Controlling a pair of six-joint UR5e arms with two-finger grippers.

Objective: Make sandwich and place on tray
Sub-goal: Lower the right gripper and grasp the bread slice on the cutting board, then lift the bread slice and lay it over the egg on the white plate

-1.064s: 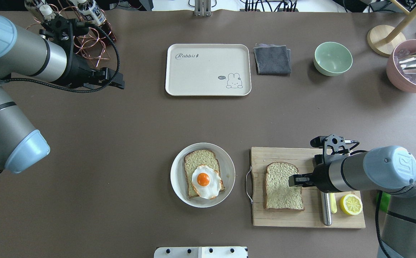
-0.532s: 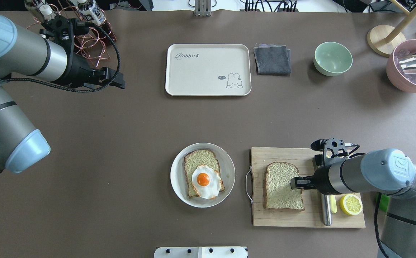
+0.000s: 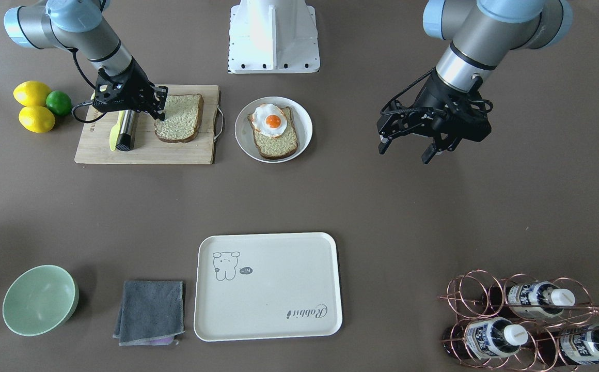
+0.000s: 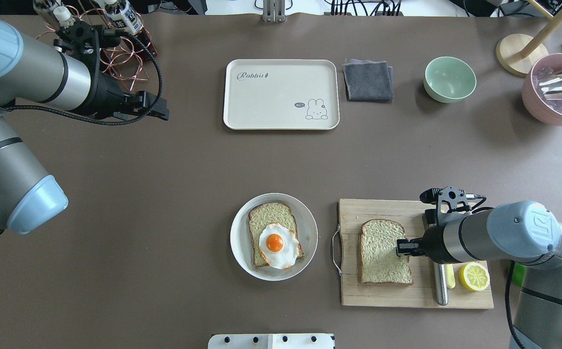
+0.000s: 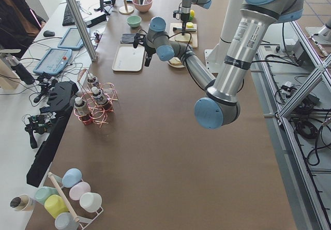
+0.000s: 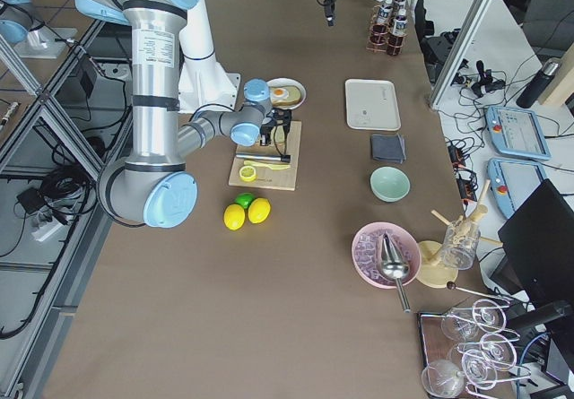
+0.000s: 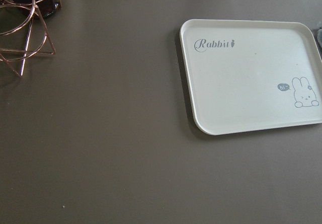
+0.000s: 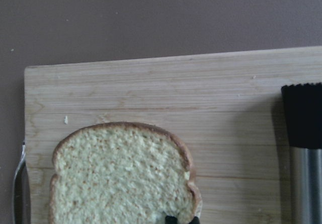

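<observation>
Down at the near right of the table, the right gripper stands on the bamboo cutting board. Its jaws are drawn almost together across the right-hand crust of the loose slice, apparently pinching it, and the bread lies flat on the wood. A steel-handled muddler and a lemon half lie just beside it, further right on the board.

Near the middle, just left of the board, the half-built sandwich sits on the round white plate: a lower slice with the fried egg on top, hanging slightly over its near right corner.

Further out on the left, the left gripper hovers over bare table with its jaws spread wide, holding nothing. At the far side, the tray waits with nothing on it, a folded grey cloth just right of it and a green bowl beyond.

The hold looks like the weak point. With only the crust edge between the jaws, the soft slice could fold or slip free on the way to the plate. Set down off-centre on the domed egg, it could push the egg off the bread. The stack then has to cross to the far tray, where the layers may shear apart.
</observation>
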